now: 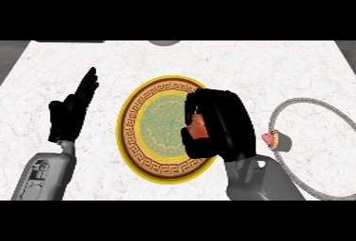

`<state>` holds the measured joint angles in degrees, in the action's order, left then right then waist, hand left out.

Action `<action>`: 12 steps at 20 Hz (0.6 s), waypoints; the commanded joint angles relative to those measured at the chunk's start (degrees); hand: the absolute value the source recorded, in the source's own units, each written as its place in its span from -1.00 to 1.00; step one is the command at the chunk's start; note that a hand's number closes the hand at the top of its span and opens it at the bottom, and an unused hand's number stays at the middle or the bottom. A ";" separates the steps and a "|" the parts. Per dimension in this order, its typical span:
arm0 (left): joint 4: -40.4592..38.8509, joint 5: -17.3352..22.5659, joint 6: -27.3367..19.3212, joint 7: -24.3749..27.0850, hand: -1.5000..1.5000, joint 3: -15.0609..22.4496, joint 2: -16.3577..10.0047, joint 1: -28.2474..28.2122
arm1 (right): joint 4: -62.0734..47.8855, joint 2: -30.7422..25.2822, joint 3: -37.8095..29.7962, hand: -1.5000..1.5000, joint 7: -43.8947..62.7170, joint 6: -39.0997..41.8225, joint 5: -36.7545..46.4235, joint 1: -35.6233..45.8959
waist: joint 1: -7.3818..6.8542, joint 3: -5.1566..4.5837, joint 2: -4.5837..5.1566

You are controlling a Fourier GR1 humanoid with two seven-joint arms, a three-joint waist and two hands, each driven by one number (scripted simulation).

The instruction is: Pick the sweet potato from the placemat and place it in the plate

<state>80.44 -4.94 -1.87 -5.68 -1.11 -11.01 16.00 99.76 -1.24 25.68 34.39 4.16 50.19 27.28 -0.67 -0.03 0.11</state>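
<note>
A round plate (161, 127) with a yellow rim, brown key-pattern band and green centre lies mid-counter. My right hand (224, 124) hangs over the plate's right edge, fingers and thumb curled round an orange-brown sweet potato (199, 127), of which only a small patch shows. To the right lies a white placemat (306, 106) with a grey braided border, partly cut off by the view's edge. My left hand (73, 110) rests open to the left of the plate, fingers straight and pointing up, touching nothing.
A small pink and tan object (272, 139) sits on the placemat's left edge, just right of my right hand. The counter (62, 61) is white marble. A grey round shape (164, 42) peeks in at the far edge.
</note>
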 commanded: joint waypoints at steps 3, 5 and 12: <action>0.71 -0.79 -0.15 -2.00 0.00 1.24 1.17 1.38 | -18.72 1.20 5.59 1.00 5.19 -3.69 2.31 11.94 | -0.78 0.00 0.10; -1.39 -0.08 0.69 -0.52 0.00 -0.72 -0.18 2.54 | -23.17 1.21 5.78 1.00 0.86 -5.87 3.52 8.54 | -0.10 0.02 0.09; -3.91 -0.08 1.76 2.23 0.00 -0.62 0.18 2.22 | -36.33 1.23 13.13 -1.00 5.60 -23.52 -15.19 12.26 | -1.40 0.04 0.35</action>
<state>78.00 -5.63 -1.31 -3.92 -1.08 -10.31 17.06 68.58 -0.07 33.98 38.92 -11.20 42.06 39.27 -1.79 -0.01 0.43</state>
